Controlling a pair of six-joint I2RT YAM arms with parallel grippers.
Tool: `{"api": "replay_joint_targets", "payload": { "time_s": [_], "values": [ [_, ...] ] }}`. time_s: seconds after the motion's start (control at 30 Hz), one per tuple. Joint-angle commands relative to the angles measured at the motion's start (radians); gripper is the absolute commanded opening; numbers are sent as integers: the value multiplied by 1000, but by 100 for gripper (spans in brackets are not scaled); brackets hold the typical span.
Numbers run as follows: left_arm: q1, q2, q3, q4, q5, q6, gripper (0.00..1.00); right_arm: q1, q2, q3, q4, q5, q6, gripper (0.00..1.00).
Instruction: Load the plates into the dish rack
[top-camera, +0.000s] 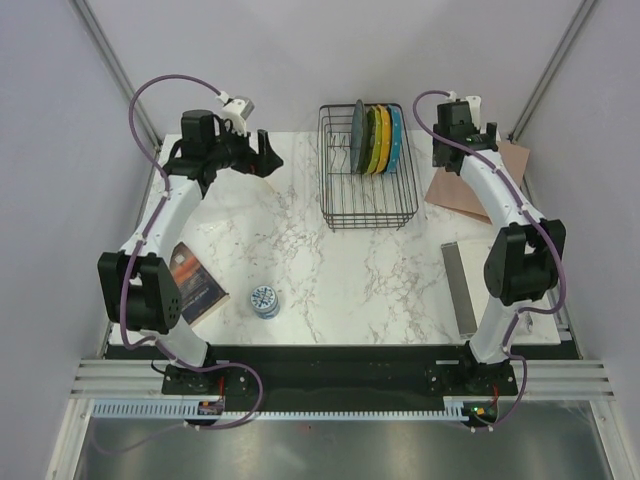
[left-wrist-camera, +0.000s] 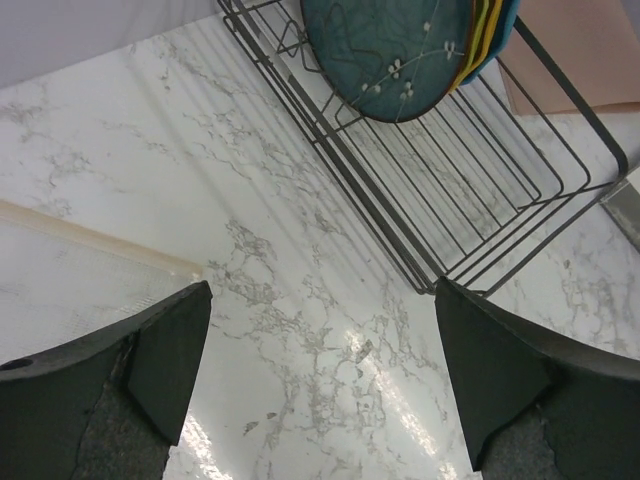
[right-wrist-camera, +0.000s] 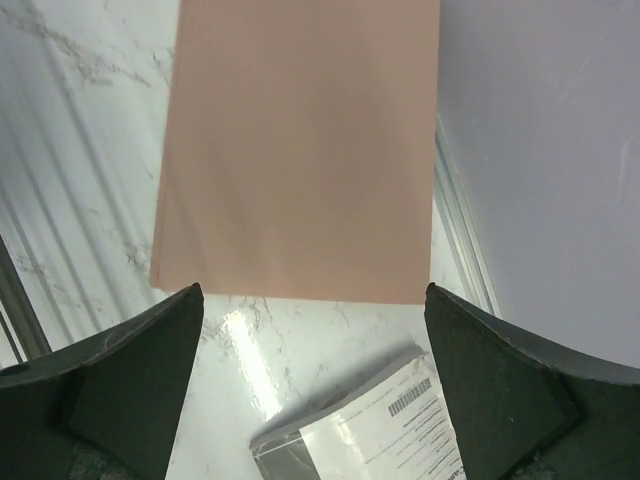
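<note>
The black wire dish rack (top-camera: 366, 212) stands at the back middle of the table. Four plates stand on edge in its far end: dark teal-grey (top-camera: 357, 136), lime-green (top-camera: 372, 140), yellow (top-camera: 385, 138) and blue (top-camera: 397, 137). In the left wrist view the teal-grey plate (left-wrist-camera: 385, 50) fronts the others inside the rack (left-wrist-camera: 480, 215). My left gripper (top-camera: 262, 152) is open and empty, left of the rack. My right gripper (top-camera: 452, 152) is open and empty, right of the rack. Its wrist view shows a pinkish-tan sheet and a plastic-wrapped booklet between the fingers (right-wrist-camera: 130, 385).
A pinkish-tan sheet (top-camera: 478, 188) lies right of the rack, also in the right wrist view (right-wrist-camera: 300, 150), with a plastic-wrapped booklet (right-wrist-camera: 370, 430) near it. A grey strip (top-camera: 459, 285) lies at the right. A small patterned tin (top-camera: 265, 300) and a dark booklet (top-camera: 196, 283) sit front left.
</note>
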Motion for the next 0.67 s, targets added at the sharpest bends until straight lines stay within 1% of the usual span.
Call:
{"api": "replay_joint_targets", "payload": {
  "time_s": [0.0,0.07,0.23,0.4,0.43,0.5,0.53,0.63],
  "values": [
    [1,-25,74,-14,-101,133,100,-19,0,19,-46,-51,63,98],
    [1,-7,94,-23,-158,142,100,-19,29,46,-46,-51,57,98],
    [1,46,175,-34,-261,166,100,-28,155,175,-46,-42,46,98],
    [-11,133,307,-37,-350,142,100,-28,246,272,0,-73,22,98],
    [-17,145,330,-43,-362,186,100,-30,252,275,14,-77,10,98],
    [-23,168,386,-42,-330,231,100,-30,263,268,69,-100,-1,98],
    [-23,191,404,-39,-292,258,100,-28,270,269,80,-108,-7,98],
    [-23,237,476,-32,-252,266,100,-31,277,261,106,-120,-6,98]
  ]
}}
